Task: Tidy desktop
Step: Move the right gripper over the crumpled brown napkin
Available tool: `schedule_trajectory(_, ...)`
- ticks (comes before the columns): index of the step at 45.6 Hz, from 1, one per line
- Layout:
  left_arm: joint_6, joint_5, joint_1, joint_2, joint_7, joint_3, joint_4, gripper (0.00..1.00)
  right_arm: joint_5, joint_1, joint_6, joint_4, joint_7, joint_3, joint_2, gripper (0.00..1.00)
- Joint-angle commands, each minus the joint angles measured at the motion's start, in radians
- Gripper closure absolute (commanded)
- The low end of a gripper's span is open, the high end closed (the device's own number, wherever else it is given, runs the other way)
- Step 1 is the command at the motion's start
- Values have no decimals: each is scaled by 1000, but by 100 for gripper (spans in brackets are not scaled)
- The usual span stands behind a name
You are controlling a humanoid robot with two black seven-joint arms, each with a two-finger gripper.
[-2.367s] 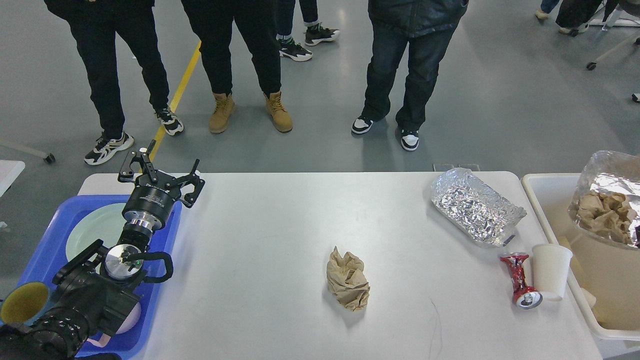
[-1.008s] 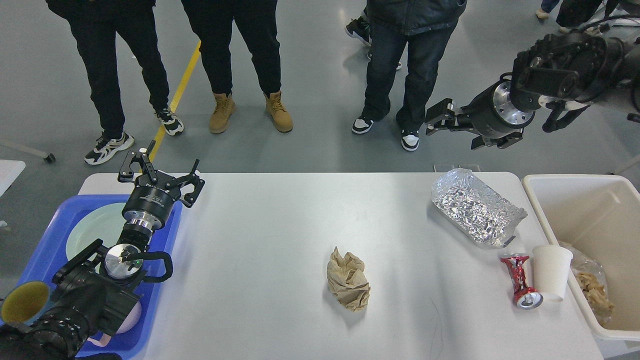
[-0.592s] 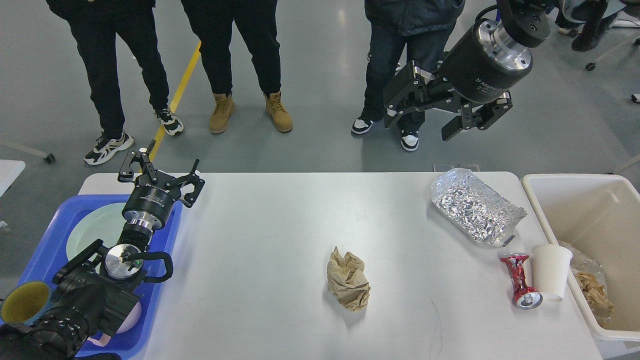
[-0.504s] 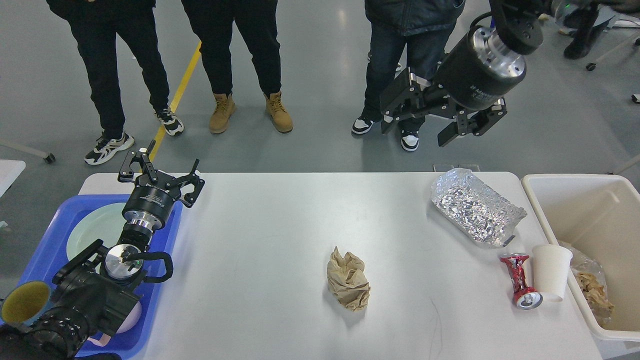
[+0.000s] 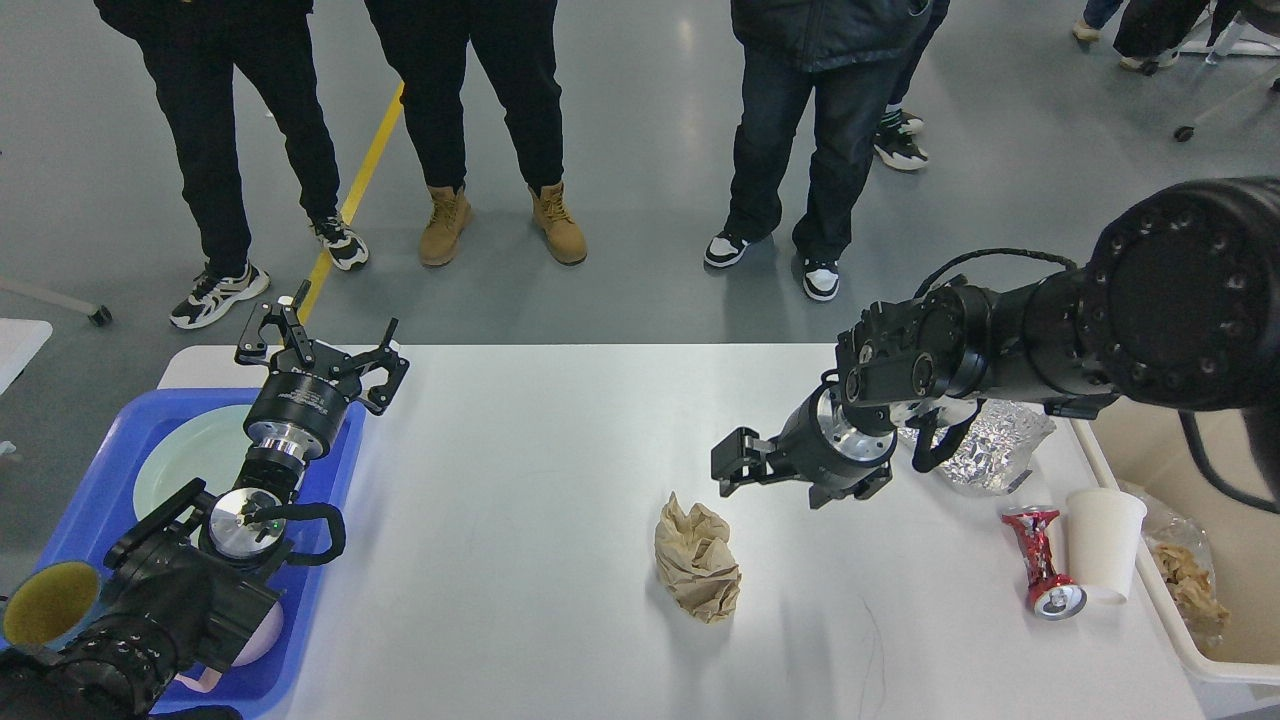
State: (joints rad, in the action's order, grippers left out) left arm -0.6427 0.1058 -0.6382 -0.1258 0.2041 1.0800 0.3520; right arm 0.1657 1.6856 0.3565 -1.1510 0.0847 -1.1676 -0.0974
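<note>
Desktop (image 5: pixel 560 480): wide, white, matte, round-cornered

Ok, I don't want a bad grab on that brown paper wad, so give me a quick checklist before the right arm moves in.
1. Paper wad free to take: ok, it lies alone on the desktop, nothing touching it.
2. Right gripper empty: ok, nothing between its fingers.
3. Right gripper open enough: ok, its fingers are spread apart.
4. Gripper lined up with wad: not ok, it hangs above and to the right of it.
5. Bin ready for drop: ok, its open top shows at the table's right edge.
6. Left gripper out of the way: ok, open, over the blue tray far left.
</note>
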Motion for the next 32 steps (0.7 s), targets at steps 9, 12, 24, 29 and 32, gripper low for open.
schedule_trajectory(9, 0, 0, 0, 0, 0, 0, 1, 4, -17, -67, -25, 54, -19, 12, -45, 0)
schedule_trajectory(12, 0, 0, 0, 0, -2, 1, 1, 4, -17, -70, -25, 59, -19, 23, -48, 0)
schedule_trajectory(24, 0, 0, 0, 0, 0, 1, 1, 4, -18, -122, -25, 120, -20, 83, -71, 0)
schedule_trajectory(29, 0, 0, 0, 0, 0, 0, 1, 4, -20, -181, -31, 188, -39, 78, -102, 0)
schedule_trajectory(32, 0, 0, 0, 0, 0, 0, 1, 4, -25, -221, -33, 240, -71, 83, -104, 0)
